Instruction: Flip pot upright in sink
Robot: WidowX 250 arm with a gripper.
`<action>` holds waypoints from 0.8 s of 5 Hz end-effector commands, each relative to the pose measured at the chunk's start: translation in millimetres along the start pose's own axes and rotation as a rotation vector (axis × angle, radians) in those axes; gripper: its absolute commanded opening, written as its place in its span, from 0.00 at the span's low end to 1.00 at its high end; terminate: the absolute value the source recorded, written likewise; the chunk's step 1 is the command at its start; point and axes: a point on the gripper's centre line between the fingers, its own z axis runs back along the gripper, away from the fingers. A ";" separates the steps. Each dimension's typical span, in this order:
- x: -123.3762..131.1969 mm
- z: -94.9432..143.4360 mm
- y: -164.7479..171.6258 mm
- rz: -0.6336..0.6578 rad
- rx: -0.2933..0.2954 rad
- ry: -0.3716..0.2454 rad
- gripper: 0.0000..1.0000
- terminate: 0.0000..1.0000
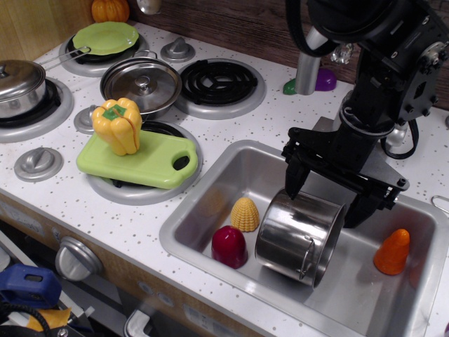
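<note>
The pot (299,237), one, lies tilted in the sink (210,203) with three toy vegetables, spread gripper (328,202) straddling it.

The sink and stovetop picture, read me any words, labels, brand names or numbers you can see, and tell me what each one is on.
There is no readable text anywhere in this view.
The shiny stainless-steel cylindrical pot lying on its side in the silver-grey metal sink: no markings show.
The black robot tool above it: no label shows.
The lime green plastic cutting board and the grey round stove knobs: plain, no print.
</note>
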 end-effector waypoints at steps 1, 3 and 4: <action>0.0 0.0 0.0 0.000 0.000 0.000 1.00 0.00; 4.3 15.7 -7.3 -0.029 0.056 0.001 1.00 0.00; 7.3 16.1 -12.9 -0.051 0.111 -0.028 1.00 0.00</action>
